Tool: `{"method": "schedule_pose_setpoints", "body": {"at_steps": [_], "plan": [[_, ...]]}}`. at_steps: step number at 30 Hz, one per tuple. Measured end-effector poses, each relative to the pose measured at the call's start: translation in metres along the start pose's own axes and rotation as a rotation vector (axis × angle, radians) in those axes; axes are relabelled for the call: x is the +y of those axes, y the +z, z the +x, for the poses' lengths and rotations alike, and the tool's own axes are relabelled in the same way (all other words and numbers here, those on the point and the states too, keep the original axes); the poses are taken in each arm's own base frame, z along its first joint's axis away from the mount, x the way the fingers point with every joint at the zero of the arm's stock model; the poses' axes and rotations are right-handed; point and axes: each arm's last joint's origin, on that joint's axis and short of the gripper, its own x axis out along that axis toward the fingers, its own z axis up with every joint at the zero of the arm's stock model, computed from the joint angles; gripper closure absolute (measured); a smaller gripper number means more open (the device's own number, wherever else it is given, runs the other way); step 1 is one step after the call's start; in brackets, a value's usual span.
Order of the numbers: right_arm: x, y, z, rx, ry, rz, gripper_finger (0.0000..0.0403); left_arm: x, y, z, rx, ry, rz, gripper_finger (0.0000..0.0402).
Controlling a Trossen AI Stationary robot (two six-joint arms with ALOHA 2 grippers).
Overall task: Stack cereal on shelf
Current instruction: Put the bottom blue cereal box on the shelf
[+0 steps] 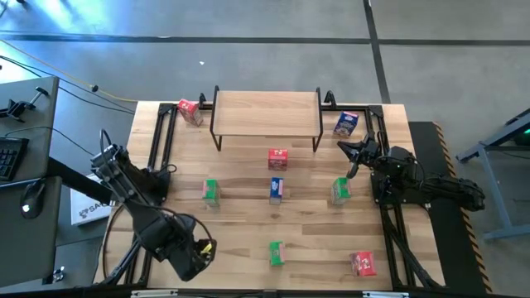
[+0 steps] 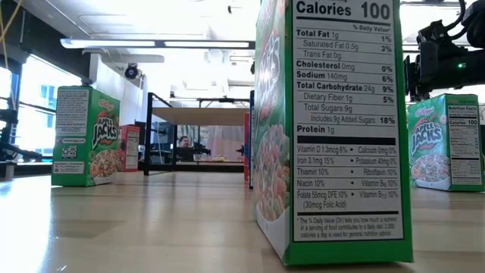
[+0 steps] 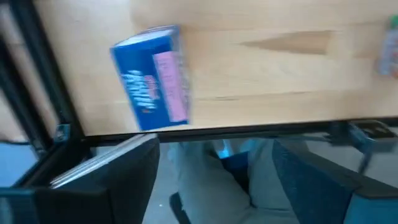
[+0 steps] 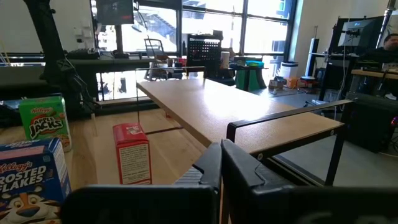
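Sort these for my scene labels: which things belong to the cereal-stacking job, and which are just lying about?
Job: cereal boxes; shelf.
Lying about: keyboard; side desk.

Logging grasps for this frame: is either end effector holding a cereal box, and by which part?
Nothing is held. The left end effector is open at the table's near-left edge; the right end effector is shut on nothing, beside the light wooden shelf.
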Motion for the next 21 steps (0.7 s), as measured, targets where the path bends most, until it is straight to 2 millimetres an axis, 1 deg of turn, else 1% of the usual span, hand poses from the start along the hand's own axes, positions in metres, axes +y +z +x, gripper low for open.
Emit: {"method": "schedule_pose_setpoints", "body": {"at_steps": [5, 14, 18, 21], "plan": [[0.0, 0.0, 0.0, 0.0, 0.0, 0.0, 0.0403, 0.005, 0.001, 0.013, -0.021, 0.041, -0.01, 0.0094], [0.0, 0.0, 0.0, 0.0, 0.0, 0.0, 0.0403, 0.008, 0.004, 0.04, -0.052, 0.061, -0.012, 0.0094], [0.0, 0.0, 0.0, 0.0, 0.0, 0.0, 0.0403, 0.011, 0.005, 0.047, -0.046, 0.089, -0.023, 0.0094], [0.0, 0.0, 0.0, 0.0, 0.0, 0.0, 0.0403, 0.012, 0.004, 0.048, -0.04, 0.1, -0.022, 0.0094]]}}
